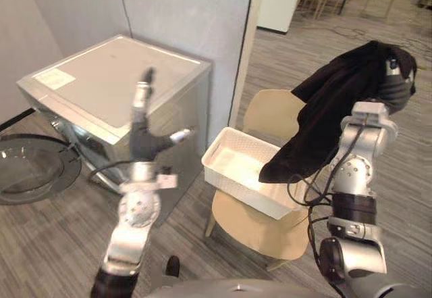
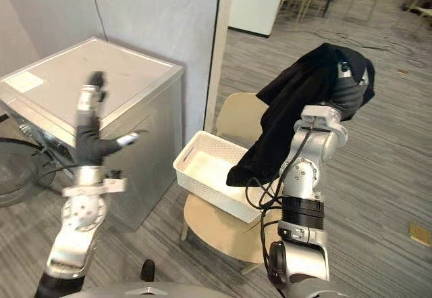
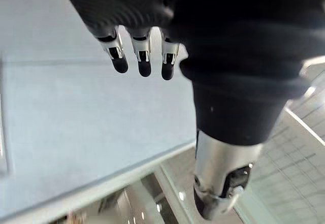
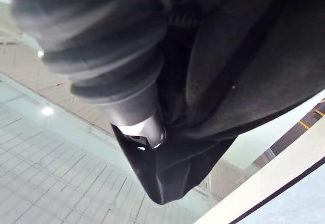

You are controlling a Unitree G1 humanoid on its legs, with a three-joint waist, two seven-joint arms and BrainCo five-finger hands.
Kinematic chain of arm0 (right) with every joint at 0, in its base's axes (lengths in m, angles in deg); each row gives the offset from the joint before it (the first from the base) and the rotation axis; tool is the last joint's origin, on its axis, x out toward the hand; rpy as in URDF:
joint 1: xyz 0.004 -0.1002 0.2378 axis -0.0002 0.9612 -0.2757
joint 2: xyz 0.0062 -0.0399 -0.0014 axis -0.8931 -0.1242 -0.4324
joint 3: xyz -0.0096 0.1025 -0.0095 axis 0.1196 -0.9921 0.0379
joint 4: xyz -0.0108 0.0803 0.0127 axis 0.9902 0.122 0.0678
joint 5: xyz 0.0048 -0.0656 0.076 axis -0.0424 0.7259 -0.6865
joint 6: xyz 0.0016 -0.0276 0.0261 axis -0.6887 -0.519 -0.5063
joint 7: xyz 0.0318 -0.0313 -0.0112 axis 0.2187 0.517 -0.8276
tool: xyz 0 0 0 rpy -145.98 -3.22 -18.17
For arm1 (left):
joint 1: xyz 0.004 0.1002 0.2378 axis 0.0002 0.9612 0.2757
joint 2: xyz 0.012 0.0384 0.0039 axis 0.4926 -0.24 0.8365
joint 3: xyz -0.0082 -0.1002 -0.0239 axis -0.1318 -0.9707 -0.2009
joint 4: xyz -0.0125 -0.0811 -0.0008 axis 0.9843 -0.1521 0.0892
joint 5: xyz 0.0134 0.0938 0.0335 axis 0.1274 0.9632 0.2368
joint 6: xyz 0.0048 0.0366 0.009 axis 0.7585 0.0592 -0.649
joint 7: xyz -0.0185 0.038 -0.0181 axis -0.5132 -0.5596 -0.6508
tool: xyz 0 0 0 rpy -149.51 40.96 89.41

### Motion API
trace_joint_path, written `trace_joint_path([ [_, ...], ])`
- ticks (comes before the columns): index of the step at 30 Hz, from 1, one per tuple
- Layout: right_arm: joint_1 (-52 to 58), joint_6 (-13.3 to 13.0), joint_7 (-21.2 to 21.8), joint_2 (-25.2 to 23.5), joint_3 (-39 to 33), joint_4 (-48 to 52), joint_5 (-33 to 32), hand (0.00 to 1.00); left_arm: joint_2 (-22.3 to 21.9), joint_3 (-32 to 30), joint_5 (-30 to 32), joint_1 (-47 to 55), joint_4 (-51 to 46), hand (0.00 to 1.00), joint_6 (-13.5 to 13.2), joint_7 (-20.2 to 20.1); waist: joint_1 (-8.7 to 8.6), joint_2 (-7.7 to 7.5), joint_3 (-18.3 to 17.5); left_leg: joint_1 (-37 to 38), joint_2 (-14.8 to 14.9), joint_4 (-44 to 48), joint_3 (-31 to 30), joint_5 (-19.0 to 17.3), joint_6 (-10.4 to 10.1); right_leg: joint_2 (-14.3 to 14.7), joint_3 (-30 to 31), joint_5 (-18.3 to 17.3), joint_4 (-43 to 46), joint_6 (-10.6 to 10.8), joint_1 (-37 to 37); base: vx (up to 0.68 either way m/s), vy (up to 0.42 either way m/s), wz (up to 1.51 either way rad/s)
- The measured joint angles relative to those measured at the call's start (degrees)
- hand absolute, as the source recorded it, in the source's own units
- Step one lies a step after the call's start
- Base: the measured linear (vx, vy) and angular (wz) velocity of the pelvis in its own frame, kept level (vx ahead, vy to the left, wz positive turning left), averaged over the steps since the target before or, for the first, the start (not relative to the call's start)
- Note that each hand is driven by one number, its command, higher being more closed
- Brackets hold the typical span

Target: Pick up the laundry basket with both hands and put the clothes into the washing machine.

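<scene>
The black garment (image 1: 324, 115) hangs in the upper right of the frame, draped over the raised right hand (image 2: 349, 96); that hand is closed and grips the cloth; the garment's lower end dangles over the right end of the white laundry basket (image 1: 223, 169), which sits on a tan chair (image 1: 256, 230) at centre; the washing machine (image 1: 101, 82) stands at left, its round door (image 1: 30, 166) swung open at the far left edge; the left hand (image 1: 143, 136) is raised before the machine, fingers (image 3: 142, 61) straight and thumb spread, holding nothing.
</scene>
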Motion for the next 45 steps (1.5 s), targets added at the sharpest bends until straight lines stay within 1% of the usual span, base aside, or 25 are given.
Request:
trace_joint_path([
  [3, 0.61, 0.8, 0.46, -0.28, 3.39, 0.07, 0.14, 1.0, 0.13, 5.1, -1.52, -6.8, 8.83, 0.0, 0.69, -1.35, -0.61, -0.01, -0.03, 0.96, 0.48, -0.02, 1.93, -0.15, -0.09, 0.26, 2.09, 0.43, -0.11, -0.02, -0.49, -0.04, 0.001, -0.33],
  [5, 0.6, 1.26, 0.63, -1.06, 6.19, 0.76, 0.15, 1.0, -0.09, 8.89, -1.75, -12.6, 16.13, 0.0, 1.58, -1.49, -1.25, -0.23, -0.42, 0.82, 1.02, -0.02, 3.12, -0.52, -0.47, 0.71, 3.55, 0.91, -0.17, 0.13, -1.7, -0.03, 0.001, -0.38],
  [6, 0.62, 1.29, 0.7, -1.65, 6.74, 1.17, 0.12, 1.0, -0.28, 9.67, -1.74, -13.92, 17.82, 0.0, 1.85, -1.48, -1.44, -0.25, -0.46, 0.83, 1.16, -0.02, 3.55, -0.53, -0.48, 0.79, 3.8, 1.08, -0.25, 0.12, -1.91, -0.02, -0.001, -0.24],
  [8, 0.62, 1.22, 0.84, -3.66, 8.45, 1.67, 0.11, 1.0, -1.95, 12.16, -1.7, -18.85, 24.73, 0.0, 2.84, -1.45, -2.71, -0.3, -0.5, 0.84, 1.22, -0.02, 3.72, -0.52, -0.48, 0.87, 4.09, 1.37, -0.43, -0.18, -1.96, -0.01, -0.003, -0.09],
  [10, 0.62, 1.2, 0.83, -5.02, 10.14, 1.67, 0.09, 1.0, -3.23, 14.13, -1.49, -23.07, 30.2, 0.0, 3.69, -1.37, -3.37, -0.34, -0.52, 0.9, 1.23, -0.01, 3.83, -0.44, -0.39, 0.9, 4.34, 1.59, -0.45, -0.31, -2.03, -0.01, -0.003, -0.04],
  [12, 0.62, 1.18, 0.78, -6.01, 12.26, 1.68, 0.07, 1.0, -4.28, 15.42, -1.48, -26.68, 34.12, 0.0, 4.37, -1.21, -3.57, -0.34, -0.52, 1.19, 1.25, -0.01, 4.14, -0.27, -0.17, 0.96, 5.06, 1.76, -0.53, -0.31, -2.11, 0.01, -0.006, -0.13],
  [16, 0.7, 1.14, 0.76, -8.47, 18.01, 2.31, 0.01, 1.0, -6.22, 16.83, -0.35, -34.3, 40.97, 0.0, 5.26, 1.08, -4.38, -0.35, -0.53, 1.55, 1.33, -0.01, 5.06, -0.3, -0.2, 0.97, 5.67, 2.03, -0.67, -0.1, -2.26, 0.0, -0.005, -0.1],
  [18, 1.0, 1.09, 0.81, -9.85, 20.11, 4.15, -0.01, 1.0, -6.64, 16.96, -0.32, -36.35, 41.81, 0.0, 5.67, 1.68, -4.54, -0.4, -0.55, 1.55, 1.41, -0.01, 5.38, -0.43, -0.32, 1.03, 6.63, 2.14, -0.57, -0.02, -2.72, -0.01, -0.006, -0.14],
  [20, 1.03, 1.09, 0.86, -10.01, 21.55, 4.49, -0.12, 1.0, -6.99, 17.51, -0.29, -38.32, 44.19, 0.0, 5.93, 2.44, -4.74, -0.79, -0.8, 1.56, 1.54, -0.01, 5.4, -0.54, -0.47, 1.09, 6.71, 2.25, -0.64, 0.01, -2.8, -0.01, -0.01, -0.08],
  [24, 1.81, 1.09, 0.91, -10.29, 23.35, 4.48, -0.4, 1.0, -7.2, 18.11, -0.29, -39.48, 47.44, 0.0, 6.35, 3.65, -5.36, -2.34, -1.8, 1.67, 2.13, 0.0, 5.48, -0.74, -0.75, 1.56, 6.74, 2.25, -0.61, -0.15, -2.85, -0.01, -0.017, -0.03],
  [27, 1.83, 1.09, 0.96, -10.29, 25.06, 4.47, -0.66, 1.0, -7.31, 18.64, -0.31, -41.03, 49.81, 0.0, 6.69, 3.7, -5.73, -2.89, -2.11, 1.7, 2.21, 0.0, 5.53, -1.0, -1.1, 1.61, 6.76, 2.34, -0.63, -0.26, -2.86, 0.0, 0.0, 0.0],
  [31, 1.83, 0.86, 0.95, -10.29, 26.29, 4.46, -1.17, 1.0, -7.62, 19.24, -0.31, -43.38, 52.89, 0.0, 6.91, 3.67, -5.81, -3.13, -2.17, 1.71, 2.27, 0.0, 5.51, -0.98, -1.12, 1.63, 6.75, 2.38, -0.6, -0.32, -2.87, -0.01, -0.001, 0.0],
  [35, 1.83, 0.57, 0.55, -10.34, 26.38, 4.36, -1.28, 1.0, -9.18, 20.6, -0.32, -45.09, 56.73, 0.0, 6.97, 3.64, -5.78, -3.56, -2.15, 1.67, 2.26, 0.0, 5.39, -0.98, -1.12, 1.63, 6.65, 2.38, -0.57, -0.31, -2.85, 0.0, 0.0, 0.0],
  [36, 1.83, 0.01, 0.33, -10.35, 26.63, 4.3, -1.8, 1.0, -9.65, 21.08, -0.33, -45.59, 58.05, 0.0, 6.97, 3.63, -5.81, -3.73, -2.17, 1.66, 2.26, 0.0, 5.37, -0.98, -1.12, 1.63, 6.63, 2.37, -0.58, -0.3, -2.84, 0.0, 0.0, 0.0],
  [41, 1.83, -0.75, -0.42, -10.47, 26.69, 4.3, -2.3, 1.0, -11.11, 22.78, -0.56, -46.64, 60.97, 0.0, 7.1, 3.6, -5.96, -4.11, -2.09, 1.61, 2.25, 0.01, 5.24, -1.0, -1.13, 1.62, 6.5, 2.37, -0.54, -0.17, -2.78, 0.0, 0.0, 0.0],
  [42, 1.83, -1.13, -0.44, -10.61, 26.7, 4.3, -2.3, 1.0, -11.12, 23.1, -0.68, -46.65, 60.97, 1.0, 7.1, 3.6, -5.99, -4.11, -2.09, 1.61, 2.25, 0.01, 5.24, -1.0, -1.13, 1.62, 6.49, 2.4, -0.49, -0.11, -2.76, 0.0, 0.0, 0.0],
  [45, 1.83, -1.6, -0.7, -11.31, 26.66, 4.3, -2.29, 1.0, -11.15, 24.09, -2.17, -46.7, 60.97, 1.0, 7.1, 3.6, -6.18, -4.15, -2.09, 1.62, 2.25, 0.02, 5.23, -1.0, -1.12, 1.62, 6.46, 2.58, -0.44, 0.19, -2.71, 0.0, 0.0, 0.0],
])
